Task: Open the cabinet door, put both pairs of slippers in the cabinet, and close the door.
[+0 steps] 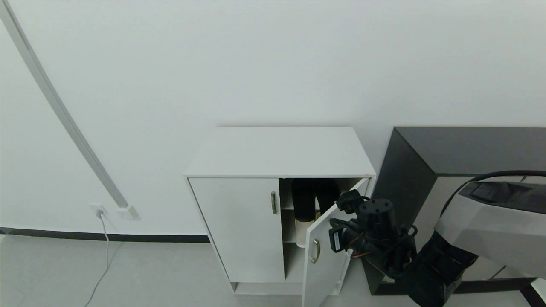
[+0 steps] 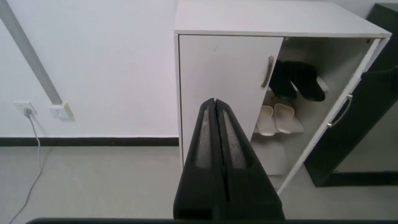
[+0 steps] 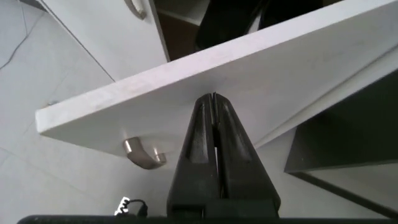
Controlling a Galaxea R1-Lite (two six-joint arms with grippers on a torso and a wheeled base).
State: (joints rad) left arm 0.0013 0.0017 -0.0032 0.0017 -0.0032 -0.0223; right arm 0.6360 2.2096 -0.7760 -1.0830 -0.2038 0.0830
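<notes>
The white cabinet [image 1: 277, 151], a boxy unit of smooth laminate, stands straight ahead of the left gripper [image 2: 214, 102], which is clenched on nothing. A black unit [image 1: 426, 153] stands at the right gripper's [image 3: 214, 99] outer side. That gripper is also clenched empty, its tips at the outer face of the flat, half-open right door [image 3: 261, 62]. Beyond the door, black slippers [image 2: 298, 78] sit on the upper shelf [image 2: 292, 99] with pale slippers [image 2: 277, 118] below them. A curved metal handle [image 3: 143, 155] is just beside the right gripper.
</notes>
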